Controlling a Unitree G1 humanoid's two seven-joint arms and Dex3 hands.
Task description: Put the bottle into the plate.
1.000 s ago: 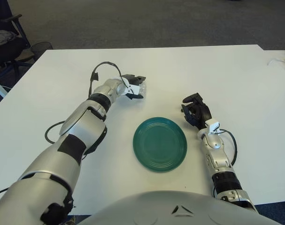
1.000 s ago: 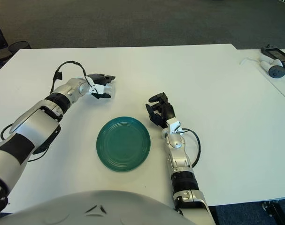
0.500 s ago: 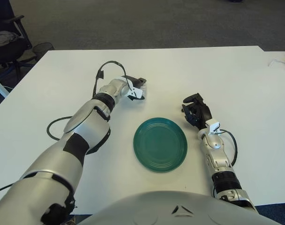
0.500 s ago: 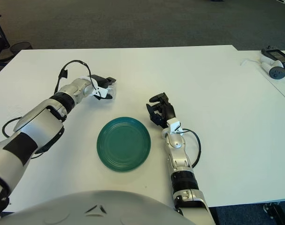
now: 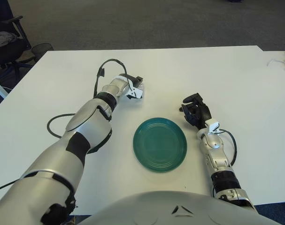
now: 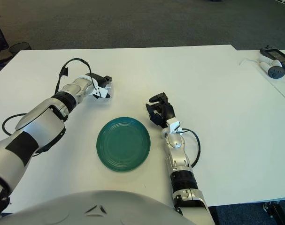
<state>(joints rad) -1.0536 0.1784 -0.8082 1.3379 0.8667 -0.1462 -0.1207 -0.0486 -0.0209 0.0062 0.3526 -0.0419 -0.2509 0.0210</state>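
A small clear bottle [image 5: 139,89] lies on the white table, behind and to the left of the green plate [image 5: 160,144]. My left hand [image 5: 134,87] reaches over to it, and its fingers are still mostly open around it, so most of the bottle is hidden. The hand and the bottle are low on the table, about a hand's width from the plate's far left rim. My right hand [image 5: 195,110] rests on the table just right of the plate, with its fingers relaxed and holding nothing.
A black cable [image 5: 53,127] loops on the table beside my left arm. A grey device with a cord [image 6: 273,64] lies at the far right. A chair and a waste bin [image 5: 41,47] stand beyond the table's left corner.
My left hand's fingers were spread beside the bottle and have begun to close around it. The hand has shifted slightly. The right hand and the plate have not moved.
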